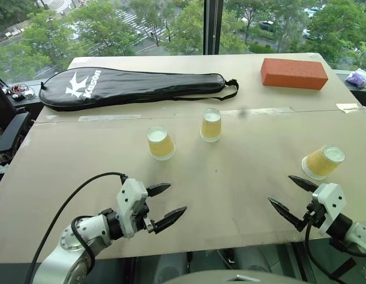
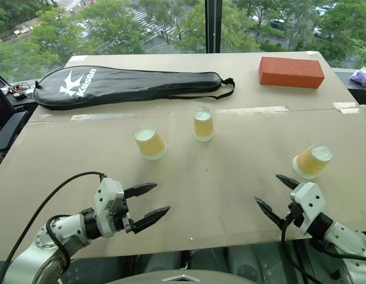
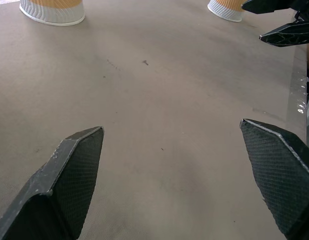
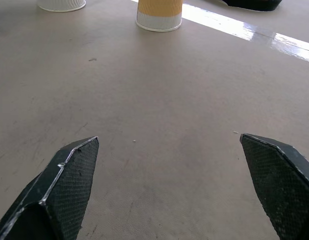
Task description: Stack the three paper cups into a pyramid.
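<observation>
Three paper cups stand upside down and apart on the brown tabletop (image 1: 230, 177): one at the left (image 1: 160, 142), one in the middle (image 1: 211, 124), one at the right (image 1: 323, 162). My left gripper (image 1: 177, 197) hovers open near the front edge, below the left cup, with nothing between its fingers. Open and empty too, my right gripper (image 1: 279, 189) sits just in front of and left of the right cup. The left wrist view shows open fingers (image 3: 77, 170) over bare table, with two cup rims (image 3: 224, 9) far ahead. In the right wrist view the middle cup (image 4: 159, 12) stands well beyond the fingers (image 4: 69, 175).
A black racket bag (image 1: 135, 86) lies along the back left. An orange brick (image 1: 294, 73) rests at the back right. Tape strips (image 1: 109, 118) run across a seam behind the cups. The table's front edge lies just under both grippers.
</observation>
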